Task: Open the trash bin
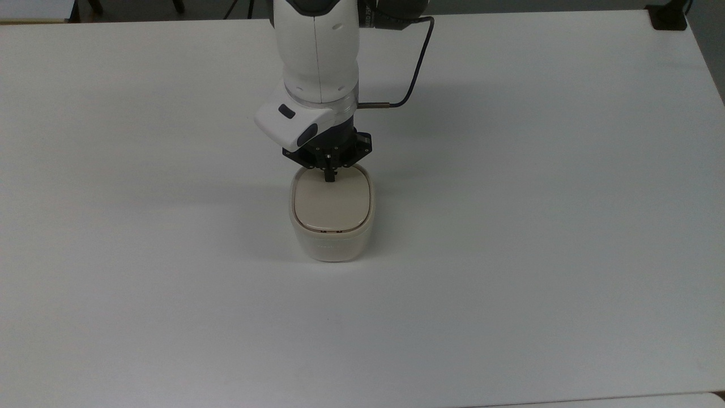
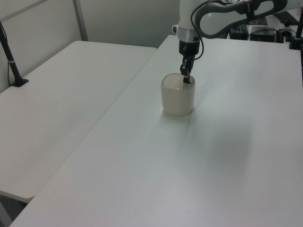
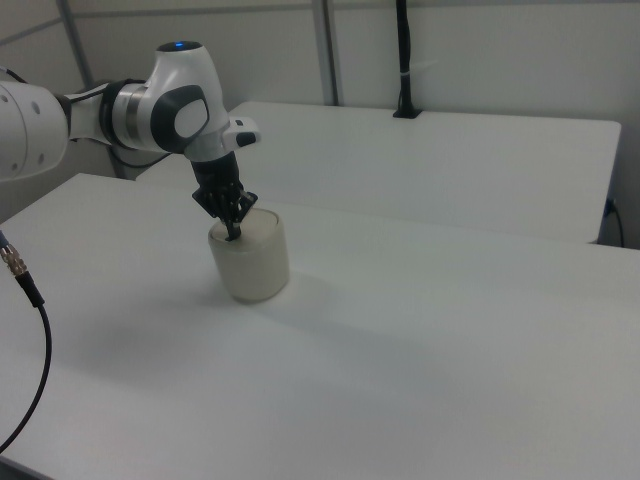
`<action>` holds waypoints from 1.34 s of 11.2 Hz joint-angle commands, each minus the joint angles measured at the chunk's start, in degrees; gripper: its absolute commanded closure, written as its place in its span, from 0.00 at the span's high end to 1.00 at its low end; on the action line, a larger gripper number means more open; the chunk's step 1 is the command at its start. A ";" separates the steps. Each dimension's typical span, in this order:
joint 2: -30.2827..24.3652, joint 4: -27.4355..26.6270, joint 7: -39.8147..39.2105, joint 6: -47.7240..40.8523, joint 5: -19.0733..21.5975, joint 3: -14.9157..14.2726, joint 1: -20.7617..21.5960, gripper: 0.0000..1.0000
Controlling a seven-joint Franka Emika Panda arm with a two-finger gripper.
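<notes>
The trash bin [image 1: 331, 226] [image 2: 178, 97] [image 3: 252, 258] is a small cream-white rounded-square tub standing on the white table [image 1: 510, 226]. Its flat beige lid [image 1: 332, 205] lies shut. My gripper [image 1: 329, 177] [image 2: 186, 80] [image 3: 233, 235] points straight down with its black fingers shut together. The tips rest on the lid's far edge in the top view, covering the spot where the black button sits. The white arm rises above the bin toward the top view's upper edge.
A black cable [image 1: 416, 62] loops from the arm over the table in the top view. A second white table [image 2: 61, 99] stands alongside at the left view's left, with a black post [image 2: 12, 66] clamped on it. The same black post [image 3: 404, 60] stands on the far table in the right view.
</notes>
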 commanded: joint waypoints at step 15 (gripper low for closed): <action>-20.15 -4.29 0.01 -21.12 -2.52 -1.08 -8.47 1.00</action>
